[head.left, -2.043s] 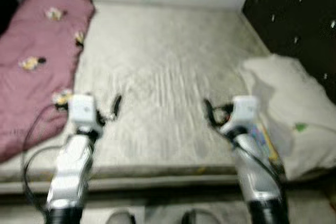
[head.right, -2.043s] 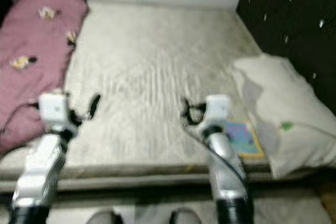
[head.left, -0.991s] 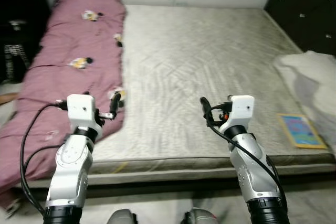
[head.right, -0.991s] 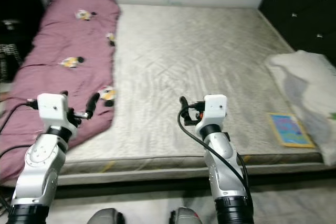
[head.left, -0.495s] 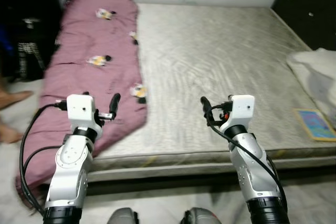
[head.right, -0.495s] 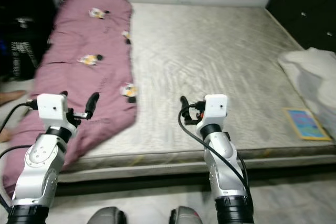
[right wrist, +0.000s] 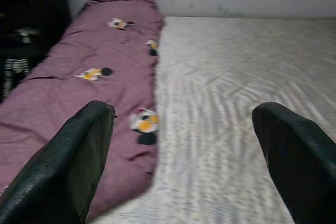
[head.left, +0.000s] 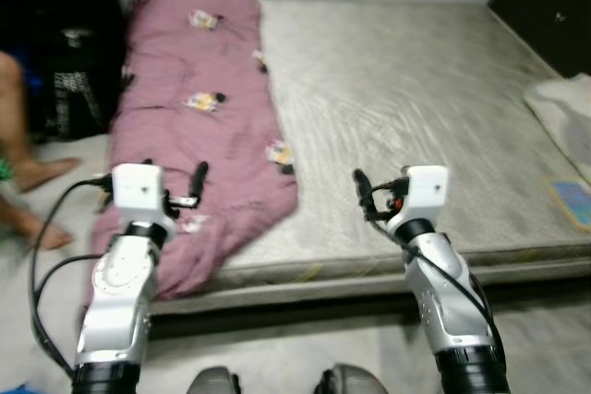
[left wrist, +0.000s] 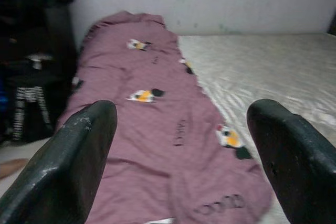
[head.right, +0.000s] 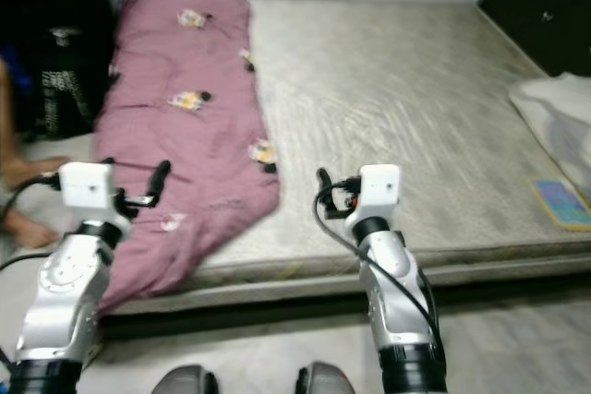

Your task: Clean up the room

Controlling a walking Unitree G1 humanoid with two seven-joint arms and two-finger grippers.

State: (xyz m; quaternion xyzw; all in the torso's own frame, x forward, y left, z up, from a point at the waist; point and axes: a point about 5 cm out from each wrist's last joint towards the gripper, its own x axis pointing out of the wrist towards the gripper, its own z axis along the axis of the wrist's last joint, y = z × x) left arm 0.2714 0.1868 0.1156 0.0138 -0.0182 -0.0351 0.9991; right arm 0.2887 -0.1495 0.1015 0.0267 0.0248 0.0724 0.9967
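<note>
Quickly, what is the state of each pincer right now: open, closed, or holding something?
Left pincer: open, holding nothing, above the pink blanket.
Right pincer: open, holding nothing, over the mattress.

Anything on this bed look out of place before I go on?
Yes. The pink blanket lies in a long heap along the mattress's left side, its near end spilling over the edge. A colourful flat book-like item sits at the right edge, beside a crumpled white bundle.
</note>
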